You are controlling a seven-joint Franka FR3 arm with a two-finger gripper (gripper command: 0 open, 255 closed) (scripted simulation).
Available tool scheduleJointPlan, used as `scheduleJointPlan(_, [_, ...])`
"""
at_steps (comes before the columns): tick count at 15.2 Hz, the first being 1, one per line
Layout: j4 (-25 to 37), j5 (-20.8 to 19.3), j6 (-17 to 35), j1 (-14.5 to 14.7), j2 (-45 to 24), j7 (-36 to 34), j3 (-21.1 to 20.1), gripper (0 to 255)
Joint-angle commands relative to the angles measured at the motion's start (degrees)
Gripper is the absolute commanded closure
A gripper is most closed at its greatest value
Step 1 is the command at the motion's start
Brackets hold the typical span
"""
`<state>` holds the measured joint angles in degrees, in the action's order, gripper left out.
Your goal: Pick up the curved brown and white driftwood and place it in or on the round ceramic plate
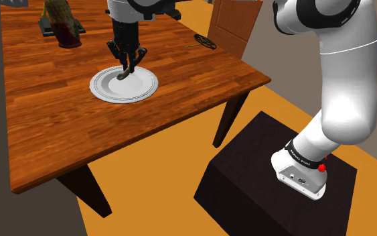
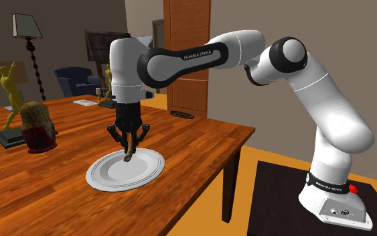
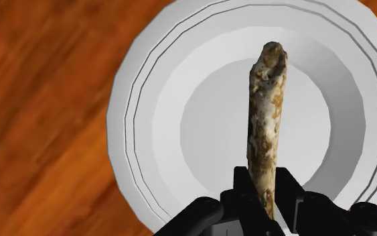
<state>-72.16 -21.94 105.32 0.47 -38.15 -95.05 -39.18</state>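
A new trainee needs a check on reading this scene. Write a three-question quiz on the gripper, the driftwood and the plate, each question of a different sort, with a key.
1. True or false: the gripper is shut on the driftwood.
2. Multiple choice: the driftwood A) hangs roughly upright below the gripper, B) lies flat, C) sticks up above the gripper.
3. Short answer: what lies under the driftwood's lower end?

Key
1. True. In the wrist view the fingers clasp it between them.
2. A.
3. The white plate, which lies on the wooden table.
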Motion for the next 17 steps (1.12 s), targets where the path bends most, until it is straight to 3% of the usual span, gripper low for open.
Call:
scheduleJointPlan(1, [-1.50, -0.20, 1.58, -0.24, -0.16, -0.26, 0.11, 255])
scheduleJointPlan(5, [-3.86, -0.73, 4.41, -0.55, -0.84, -0.67, 0.45, 255])
scheduleJointPlan(13, [-3.86, -0.73, 4.41, -0.55, -0.84, -0.67, 0.45, 255])
scheduleJointPlan(14, [-3.86, -0.73, 4.41, -0.55, -0.84, -0.67, 0.45, 0])
scheduleJointPlan(17, [-3.86, -0.73, 4.41, -0.55, -0.84, -0.67, 0.45, 0])
